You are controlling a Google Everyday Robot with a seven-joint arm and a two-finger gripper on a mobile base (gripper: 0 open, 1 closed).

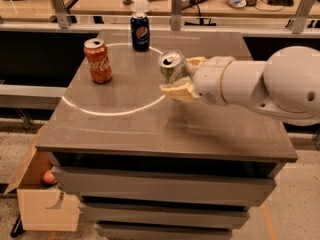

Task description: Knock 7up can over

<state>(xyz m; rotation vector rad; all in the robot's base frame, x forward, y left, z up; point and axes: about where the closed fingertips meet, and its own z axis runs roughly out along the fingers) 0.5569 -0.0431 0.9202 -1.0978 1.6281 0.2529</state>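
Three cans share the table (150, 129): a red cola can (97, 60) at the left, a blue Pepsi can (140, 31) near the far edge, and the 7up can (171, 66), which is your target.

**Position.** You find the 7up can right of the table's middle, over the right side of the white ring (115, 111). It is tipped so that its open top leans toward the left and the camera. Its base is clear of the surface. The gripper (176, 76) reaches in from the right, and its tan fingers (181, 91) clamp the can, one behind it and one in front and lower.

**Risks, as judged.**
- The can is clamped rather than pushed, so it will not fall until you let go.
- If you release it low and square, it may settle upright, and the task is not done.
- A wide sweep to the left could carry the can or the arm into the red cola can, which stands well apart across the ring.
- A release with too much swing could roll the can off the table toward the cardboard box (42, 204) on the floor.
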